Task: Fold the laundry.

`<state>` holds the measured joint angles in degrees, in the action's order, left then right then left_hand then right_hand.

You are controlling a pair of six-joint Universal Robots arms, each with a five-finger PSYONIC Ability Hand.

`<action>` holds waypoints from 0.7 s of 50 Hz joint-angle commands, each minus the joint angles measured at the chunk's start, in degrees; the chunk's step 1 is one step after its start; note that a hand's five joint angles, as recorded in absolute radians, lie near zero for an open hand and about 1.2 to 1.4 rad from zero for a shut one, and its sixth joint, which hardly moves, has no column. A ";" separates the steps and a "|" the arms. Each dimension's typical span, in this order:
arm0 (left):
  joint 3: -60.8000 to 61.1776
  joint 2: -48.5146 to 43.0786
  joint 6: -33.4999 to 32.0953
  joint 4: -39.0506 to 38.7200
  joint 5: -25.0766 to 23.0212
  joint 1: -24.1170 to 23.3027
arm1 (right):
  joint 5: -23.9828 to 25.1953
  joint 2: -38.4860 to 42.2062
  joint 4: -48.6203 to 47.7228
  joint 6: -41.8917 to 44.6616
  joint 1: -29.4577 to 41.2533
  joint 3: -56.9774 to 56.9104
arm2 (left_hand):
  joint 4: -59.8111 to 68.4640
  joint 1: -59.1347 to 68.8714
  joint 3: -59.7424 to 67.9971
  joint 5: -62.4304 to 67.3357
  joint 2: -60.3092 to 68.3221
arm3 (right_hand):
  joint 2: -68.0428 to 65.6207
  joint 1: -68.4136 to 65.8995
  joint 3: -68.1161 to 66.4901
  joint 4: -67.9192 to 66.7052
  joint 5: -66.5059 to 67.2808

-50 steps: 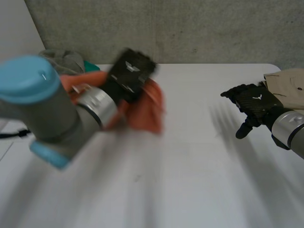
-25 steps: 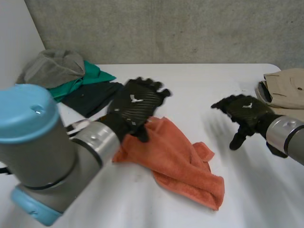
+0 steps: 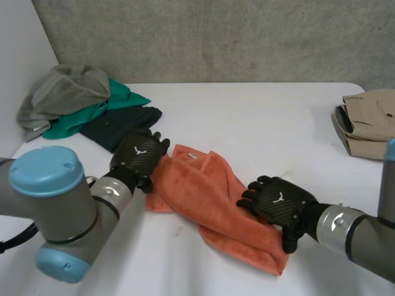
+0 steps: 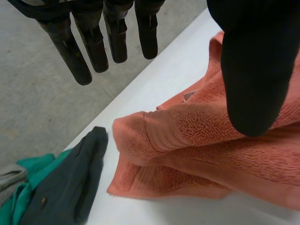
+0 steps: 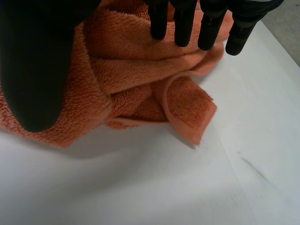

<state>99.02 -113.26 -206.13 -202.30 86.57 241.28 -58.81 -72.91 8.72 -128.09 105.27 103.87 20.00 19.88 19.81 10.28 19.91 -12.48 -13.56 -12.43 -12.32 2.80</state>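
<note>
Loosely straight right fingers point(image 5: 184, 23) over towel point(image 5: 133, 70).

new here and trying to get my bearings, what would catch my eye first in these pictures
A crumpled orange towel lies in the middle of the white table. The left hand is at the end nearest the heap of clothes and the right hand at the other end, both with fingers straight. That heap sits at the table's far left corner, and folded beige trousers lie at its right edge.
</note>
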 commanded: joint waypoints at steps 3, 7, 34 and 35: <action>-7.07 -10.74 -3.40 -0.20 -6.15 0.07 | -0.60 4.27 -6.07 -1.63 3.63 -0.51 | 14.04 14.16 14.23 13.76 14.13 | -8.35 -7.27 -8.39 -8.50 8.03; -10.94 -14.35 -3.40 1.02 -5.97 -0.11 | -1.13 4.45 -8.36 -3.83 4.60 -1.30 | 47.25 47.37 47.45 46.97 47.35 | -44.11 -43.03 -44.16 -44.27 43.79; -13.33 21.31 0.20 14.12 -0.52 -3.80 | -7.29 -21.91 15.53 -8.93 -2.43 -18.43 | 60.00 60.12 60.19 59.72 60.09 | -67.52 -66.44 -67.57 -67.68 67.20; -12.98 22.28 0.38 14.47 -0.43 -3.89 | -7.29 -22.53 16.15 -9.02 -2.61 -19.13 | 60.00 60.12 60.19 59.72 60.09 | -67.52 -66.44 -67.57 -67.68 67.20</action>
<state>84.15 -100.67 -207.27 -191.95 86.01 238.60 -66.41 -89.80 18.22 -136.89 103.67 89.96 68.51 65.97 68.34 55.04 68.60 -65.45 -56.27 -68.40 -68.81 55.04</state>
